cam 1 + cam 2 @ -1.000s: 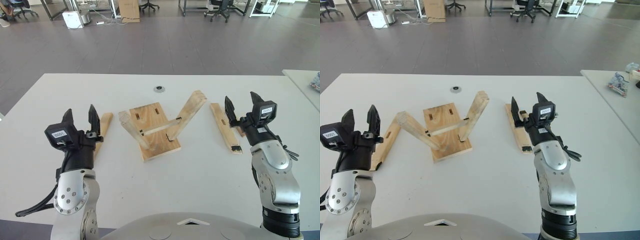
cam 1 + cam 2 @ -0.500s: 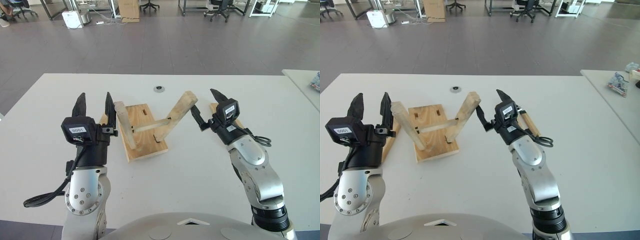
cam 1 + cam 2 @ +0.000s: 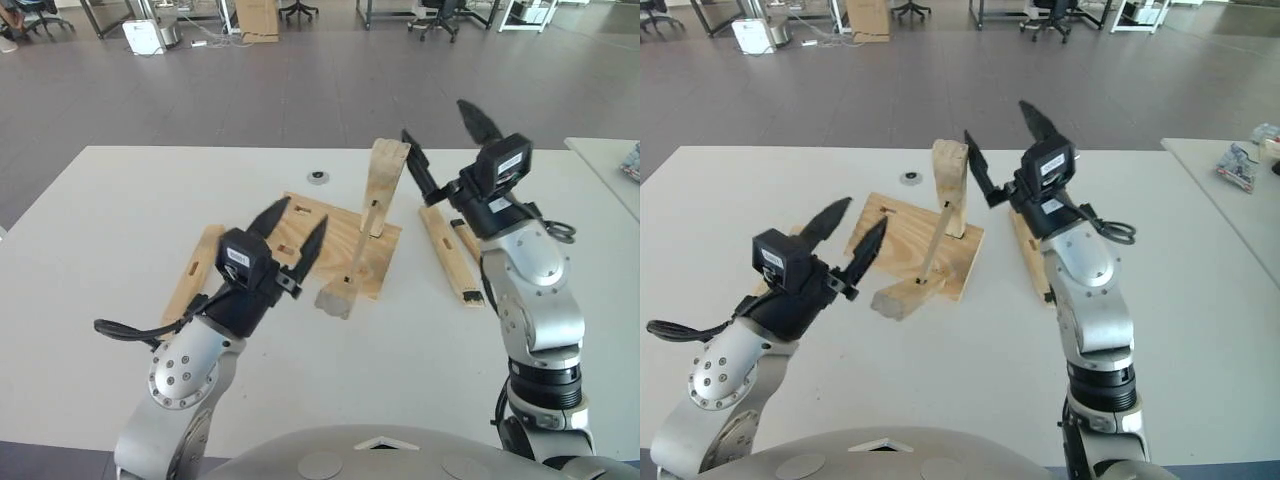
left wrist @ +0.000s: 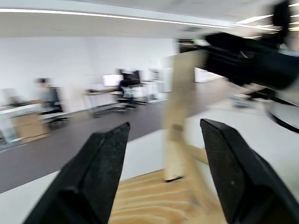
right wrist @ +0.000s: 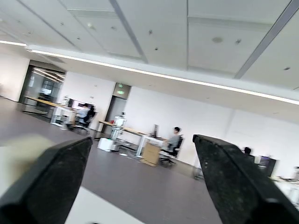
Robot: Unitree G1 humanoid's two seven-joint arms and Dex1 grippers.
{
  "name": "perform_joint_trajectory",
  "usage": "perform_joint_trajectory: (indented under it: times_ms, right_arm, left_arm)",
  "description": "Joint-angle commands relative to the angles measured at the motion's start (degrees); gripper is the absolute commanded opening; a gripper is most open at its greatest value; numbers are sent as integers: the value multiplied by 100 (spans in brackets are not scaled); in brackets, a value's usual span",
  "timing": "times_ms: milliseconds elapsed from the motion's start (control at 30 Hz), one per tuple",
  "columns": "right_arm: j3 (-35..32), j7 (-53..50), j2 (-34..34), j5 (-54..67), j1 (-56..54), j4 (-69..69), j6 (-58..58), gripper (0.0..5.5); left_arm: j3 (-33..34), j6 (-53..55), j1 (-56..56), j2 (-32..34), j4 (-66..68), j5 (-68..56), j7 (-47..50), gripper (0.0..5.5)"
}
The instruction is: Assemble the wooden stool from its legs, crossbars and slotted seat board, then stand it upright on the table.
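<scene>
The slotted seat board (image 3: 335, 232) lies flat mid-table. One leg (image 3: 383, 185) stands upright on its far right part. A thin crossbar (image 3: 362, 240) slants from it to a second leg (image 3: 337, 297) standing tilted toward me at the board's front edge. My left gripper (image 3: 290, 228) hovers open over the board's left part, pointing at the legs; the upright leg (image 4: 180, 121) shows between its fingers (image 4: 96, 172), apart from them. Open as well, my right gripper (image 3: 447, 145) is raised just right of the upright leg's top, holding nothing.
A loose leg (image 3: 193, 272) lies left of the board. Two more wooden pieces (image 3: 447, 252) lie to its right, under my right arm. A small dark round fitting (image 3: 318, 178) sits in the table behind the board. The near table is bare.
The board and its joined legs have turned. My left gripper swung in toward the board. My right gripper rose beside the upright leg's top.
</scene>
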Motion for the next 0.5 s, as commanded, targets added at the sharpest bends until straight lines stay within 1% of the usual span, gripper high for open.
perform_joint_trajectory:
  times_ms: [33, 100, 133, 167, 200, 233, 267, 333, 400, 433, 467, 500]
  right_arm:
    - [-365, 113, -214, 62, -283, 653, -327, 404]
    - [-417, 163, -241, 71, -227, 884, -473, 404]
    - [-451, 158, -245, 68, -140, 946, -503, 404]
    - [-482, 158, -259, 45, -37, 1035, -543, 404]
    - [-513, 156, -269, 39, 87, 1115, -533, 404]
    - [-531, 169, -288, 17, 196, 1235, -538, 404]
    - [-539, 186, -324, -26, 377, 1354, -518, 404]
    - [-422, 201, -349, -171, 662, 1612, -521, 404]
    - [-146, 203, -237, -276, 881, 1672, -422, 404]
    - [43, 234, -184, -330, 1025, 1608, -322, 404]
    - [278, 303, -153, -377, 1193, 1507, -185, 404]
    - [535, 421, -144, -357, 1405, 1361, 5, 404]
  left_arm:
    - [-627, 370, -909, 564, -84, -1228, -202, 281]
    - [-846, 823, -1674, 295, -84, -1164, 517, 281]
    - [-4, 765, -1933, 598, 313, -1532, 280, 281]
    - [634, 689, -2370, 787, 830, -1655, 160, 281]
    - [1055, 549, -2876, 922, 1413, -1595, 77, 281]
    - [1281, 245, -3299, 1044, 2076, -1347, -22, 281]
    - [1255, -121, -3799, 1108, 2816, -933, -70, 281]
    - [1161, -1221, -4301, 1447, 4714, 83, -264, 281]
    - [824, -2750, -4178, 1764, 6955, 977, -744, 281]
    - [410, -3550, -4149, 1874, 7957, 1483, -957, 281]
    - [-66, -4116, -4213, 1900, 8847, 1954, -1153, 281]
    - [-608, -4663, -4391, 1881, 9641, 2552, -1130, 281]
